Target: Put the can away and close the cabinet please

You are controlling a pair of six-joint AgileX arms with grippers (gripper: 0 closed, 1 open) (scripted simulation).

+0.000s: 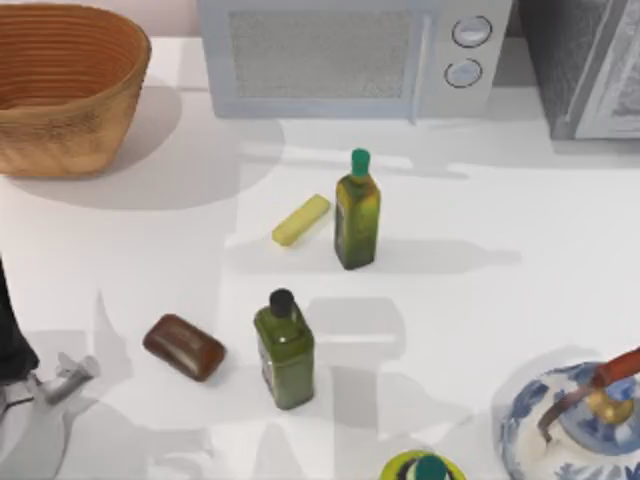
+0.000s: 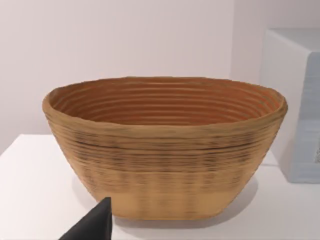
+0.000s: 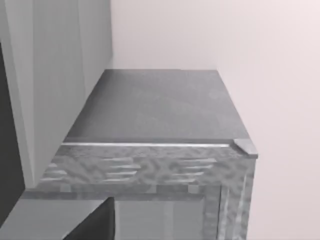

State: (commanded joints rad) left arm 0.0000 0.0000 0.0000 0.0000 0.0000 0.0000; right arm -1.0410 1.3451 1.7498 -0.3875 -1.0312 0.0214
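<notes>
Cabinet: the cabinet [image 1: 590, 60] sits at the far right corner of the table, just right of the microwave [image 1: 350, 55].
Cabinet up close: in the right wrist view you look down on its dark grey top [image 3: 155, 105], with the front edge nearest the camera.
Door: a tall pale grey panel [image 3: 60, 75] stands upright beside the cabinet top. This may be the door swung open, but you cannot tell for sure.
Can: you cannot tell where the can is. It may already be inside the cabinet, so check before you close up.
Right claw: the right gripper [image 3: 95, 225] is close to the cabinet front, a little above it. You cannot tell if this claw is open or closed.
Which way to go: the cabinet lies just ahead of the right claw and a bit below, so this arm is the nearer one for the door.
Left claw: the left gripper [image 2: 92, 225] faces the woven basket [image 2: 165, 150] at the far left, well away from the cabinet. You cannot tell if it is open or closed.
Left arm: it waits at the near left edge [image 1: 12, 330].
In between: two green bottles [image 1: 357, 210] [image 1: 284, 350] stand mid-table, away from the cabinet.
</notes>
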